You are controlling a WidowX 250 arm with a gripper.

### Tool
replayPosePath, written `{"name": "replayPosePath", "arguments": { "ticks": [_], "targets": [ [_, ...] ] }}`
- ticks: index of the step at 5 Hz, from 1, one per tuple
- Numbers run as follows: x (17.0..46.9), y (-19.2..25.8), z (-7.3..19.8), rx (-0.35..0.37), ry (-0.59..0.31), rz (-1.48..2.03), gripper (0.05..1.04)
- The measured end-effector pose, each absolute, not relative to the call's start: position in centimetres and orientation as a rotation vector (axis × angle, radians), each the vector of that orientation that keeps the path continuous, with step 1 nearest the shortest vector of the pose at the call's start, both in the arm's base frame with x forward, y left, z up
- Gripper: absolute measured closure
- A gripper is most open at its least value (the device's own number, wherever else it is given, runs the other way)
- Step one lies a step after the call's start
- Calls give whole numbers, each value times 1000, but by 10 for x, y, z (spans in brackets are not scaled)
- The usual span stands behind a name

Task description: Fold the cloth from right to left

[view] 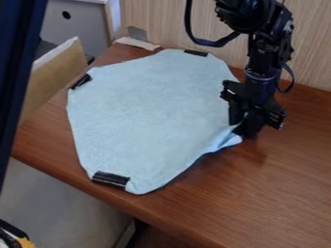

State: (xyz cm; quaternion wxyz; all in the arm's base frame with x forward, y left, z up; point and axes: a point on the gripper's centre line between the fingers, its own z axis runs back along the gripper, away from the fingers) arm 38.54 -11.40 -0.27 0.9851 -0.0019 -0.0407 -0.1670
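One cloth (148, 106), pale blue, spread mostly flat on the wooden table (291, 169); its right-hand corner is creased and bunched up against the gripper (244, 131). Three dark strips (111, 179) show at its edges. I'd call this the grasp stage: the main fold isn't made. Can't tell from here if my gripper is wide or narrow, or whether it has the corner. Next: confirm the pinch, lift a little, then carry the corner left over the body of the cloth and lay it down. Risk: the corner slips out, or the whole sheet drags instead of folding. Containers: grey box (74, 22) with a round hole, behind the table at upper left; brown cardboard piece (55, 75), maybe a box side, by the left edge. Contents of either: can't see.
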Motion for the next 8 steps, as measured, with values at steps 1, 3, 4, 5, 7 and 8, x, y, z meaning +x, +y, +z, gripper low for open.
{"name": "replayPosePath", "arguments": {
  "ticks": [1, 3, 4, 5, 7, 8],
  "targets": [
    [384, -114, -4, -4, -80, -337, 883],
    [382, -116, -1, -13, -75, -369, 987],
    [385, -119, 22, -22, -106, -391, 987],
    [394, -104, 56, -42, -181, -357, 988],
    [400, -16, 90, -68, -230, -185, 988],
    [392, 35, 82, -64, -214, -76, 988]
  ]
}}
